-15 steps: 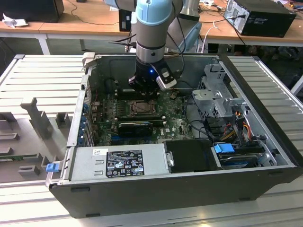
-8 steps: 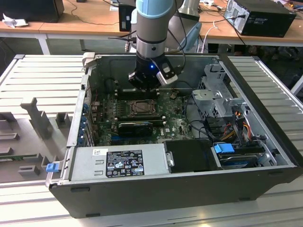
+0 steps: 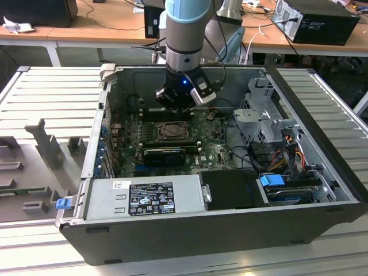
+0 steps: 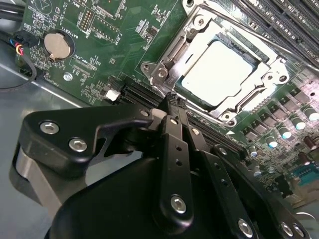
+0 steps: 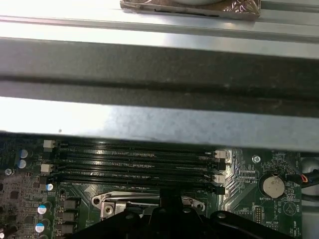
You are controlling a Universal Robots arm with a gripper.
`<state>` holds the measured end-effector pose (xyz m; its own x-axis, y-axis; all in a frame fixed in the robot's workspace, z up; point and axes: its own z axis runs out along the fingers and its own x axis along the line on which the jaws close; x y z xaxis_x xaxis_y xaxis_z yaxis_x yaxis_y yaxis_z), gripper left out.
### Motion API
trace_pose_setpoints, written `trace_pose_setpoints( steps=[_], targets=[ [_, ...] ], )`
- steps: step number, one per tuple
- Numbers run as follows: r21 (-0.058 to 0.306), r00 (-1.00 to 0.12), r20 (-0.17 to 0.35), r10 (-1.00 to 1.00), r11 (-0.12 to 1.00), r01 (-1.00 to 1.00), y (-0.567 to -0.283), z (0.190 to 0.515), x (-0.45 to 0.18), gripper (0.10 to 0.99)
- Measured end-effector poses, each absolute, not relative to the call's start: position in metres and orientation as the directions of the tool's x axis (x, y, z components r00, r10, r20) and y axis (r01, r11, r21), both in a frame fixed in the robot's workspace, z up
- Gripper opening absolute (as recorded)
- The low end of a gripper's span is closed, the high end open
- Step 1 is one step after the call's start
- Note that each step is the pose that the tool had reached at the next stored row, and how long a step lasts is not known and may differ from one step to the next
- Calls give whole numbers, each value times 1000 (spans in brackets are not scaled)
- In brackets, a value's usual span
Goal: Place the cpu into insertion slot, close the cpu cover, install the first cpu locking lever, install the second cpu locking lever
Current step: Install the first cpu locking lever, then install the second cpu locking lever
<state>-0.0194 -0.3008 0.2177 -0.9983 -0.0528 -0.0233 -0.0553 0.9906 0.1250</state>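
The cpu [image 4: 219,72] lies flat in the insertion slot [image 4: 230,117] on the green board, its pale metal top showing through the window of the cpu cover [image 4: 197,35], which lies down around it. In the second wrist view my gripper [image 4: 173,99] is shut with nothing between its fingers [image 4: 175,149], and the tips sit just beside the socket's edge near a corner. In the exterior view the gripper [image 3: 175,106] hangs inside the open case just behind the insertion slot [image 3: 172,131]. A thin lever rod [image 4: 279,47] runs along one side of the socket.
Long black memory slots [image 5: 134,159] flank the socket, and a coin battery [image 5: 273,186] sits on the board. The case wall [image 5: 159,119] is close behind the gripper. A power supply [image 3: 146,198], drive cage [image 3: 264,115] and cables [image 3: 287,155] crowd the case.
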Motion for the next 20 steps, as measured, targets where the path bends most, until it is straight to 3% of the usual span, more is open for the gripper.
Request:
trace_pose_setpoints(
  steps=[20],
  targets=[
    [125,-998,-23,-53,991,-55,-311,232,-19,106]
  ],
)
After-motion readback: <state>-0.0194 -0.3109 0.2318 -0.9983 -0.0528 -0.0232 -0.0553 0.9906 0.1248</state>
